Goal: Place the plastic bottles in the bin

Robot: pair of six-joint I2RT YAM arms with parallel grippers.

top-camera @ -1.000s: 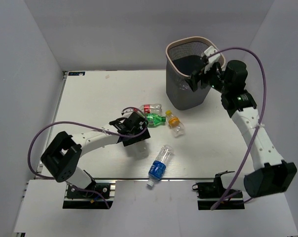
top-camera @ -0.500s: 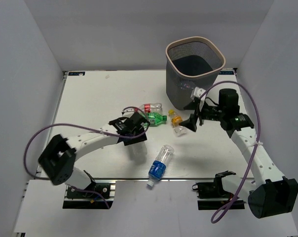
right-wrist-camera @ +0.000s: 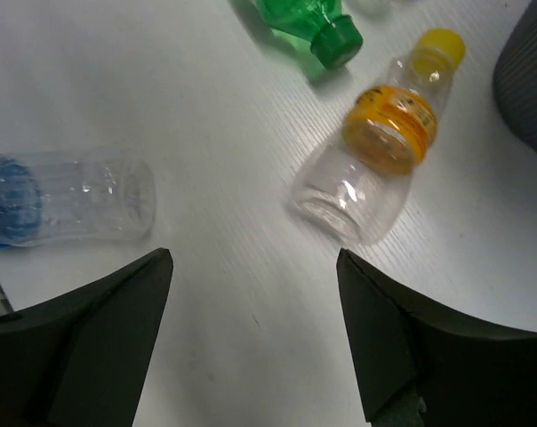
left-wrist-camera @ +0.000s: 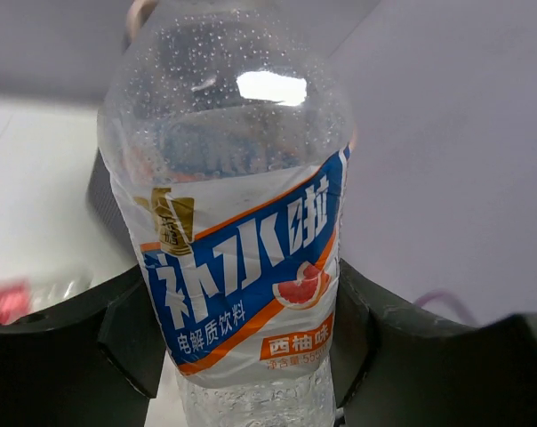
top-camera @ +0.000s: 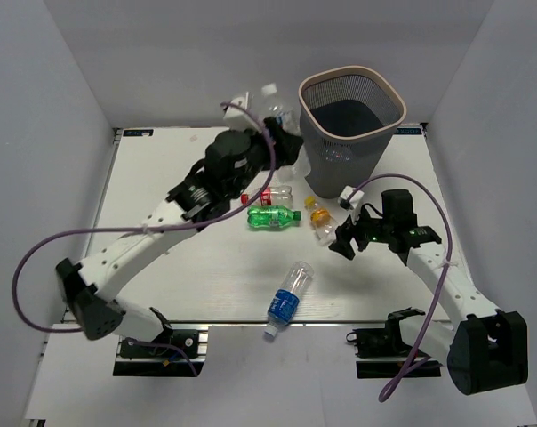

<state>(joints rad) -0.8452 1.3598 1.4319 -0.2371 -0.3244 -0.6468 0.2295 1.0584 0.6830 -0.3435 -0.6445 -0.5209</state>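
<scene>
Left gripper (left-wrist-camera: 246,331) is closed on one clear bottle with a blue-and-orange label (left-wrist-camera: 233,178), held aloft just beside the left rim of the single bin (top-camera: 400,100). Right gripper (right-wrist-camera: 251,267) hangs low over the table (top-camera: 162,178), jaws wide and holding nothing. Four bottles lie on the table: one red-labelled (top-camera: 274,195), one green (top-camera: 273,216), one orange-labelled (right-wrist-camera: 380,156), one blue-labelled (top-camera: 287,294).

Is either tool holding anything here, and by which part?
Left tool grips a clear bottle by its blue-labelled body, on two sides. Right tool open, holding nothing.
</scene>
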